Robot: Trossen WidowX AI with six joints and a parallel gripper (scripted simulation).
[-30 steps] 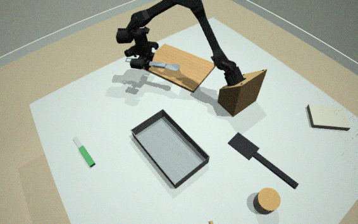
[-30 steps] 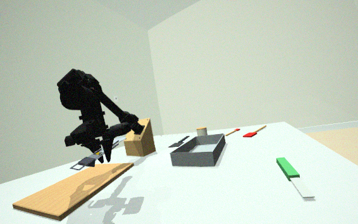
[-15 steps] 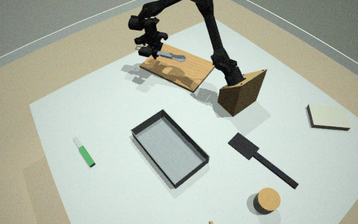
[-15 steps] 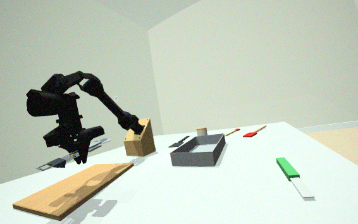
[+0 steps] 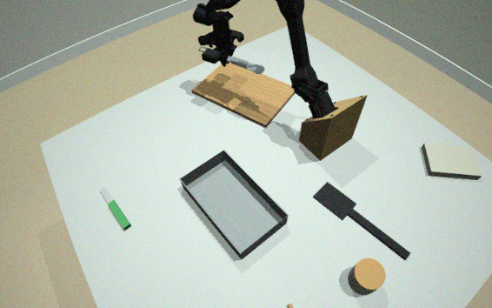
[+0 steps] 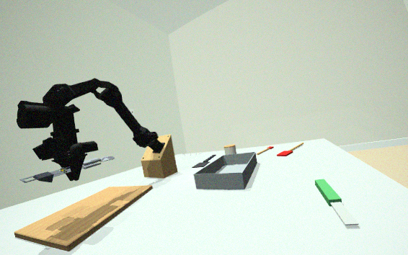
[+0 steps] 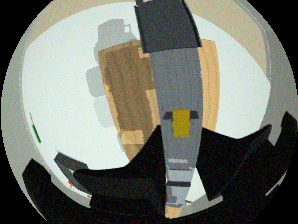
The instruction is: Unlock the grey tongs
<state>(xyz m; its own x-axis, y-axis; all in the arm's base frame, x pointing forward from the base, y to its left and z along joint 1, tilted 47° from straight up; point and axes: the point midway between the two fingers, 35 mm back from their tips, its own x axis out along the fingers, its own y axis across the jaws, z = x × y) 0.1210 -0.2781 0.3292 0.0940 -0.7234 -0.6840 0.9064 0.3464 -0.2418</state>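
Note:
The grey tongs [image 5: 245,63] [image 6: 91,164] [image 7: 175,80] hang in the air, close to level, their rounded end slightly higher in the exterior view. Their arms look close together; the yellow lock piece faces the wrist camera. My gripper [image 5: 226,60] [image 6: 73,172] [image 7: 171,127] is shut on the tongs, a finger on each side, above the far end of the wooden board [image 5: 278,93] [image 6: 119,191] [image 7: 210,75]. The board lies flat under the tongs, with shadows on it. The roasting tin [image 5: 262,238] [image 6: 220,181] is empty. The lock's inner state is not visible.
The arm rises from a slanted wooden block [image 5: 328,135] [image 6: 158,167] beside the board. A green-handled tool [image 5: 119,214] [image 6: 328,191], a black spatula [image 5: 335,201], a round tub [image 5: 369,274] and a pale slab [image 5: 454,161] lie farther off.

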